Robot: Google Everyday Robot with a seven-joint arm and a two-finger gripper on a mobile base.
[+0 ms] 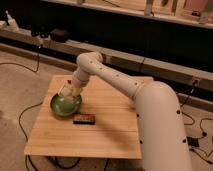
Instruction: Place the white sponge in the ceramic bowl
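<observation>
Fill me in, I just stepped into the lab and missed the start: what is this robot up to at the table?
The robot's single arm is stretched across the wooden table, with its gripper over the green ceramic bowl near the table's left edge. A pale object at the gripper looks like the white sponge, right above the bowl's inside, so it seems about to be put in. A dark box with a reddish label lies on the table just in front of the bowl, untouched.

The robot's arm (120, 82) is a thick, smooth off-white tube, widest at lower right of the frame and narrowing through rounded joints toward centre left. Small dark dots, seemingly screws, line its casing. At centre left, its pale end effector (66, 91) looks blurred.
</observation>
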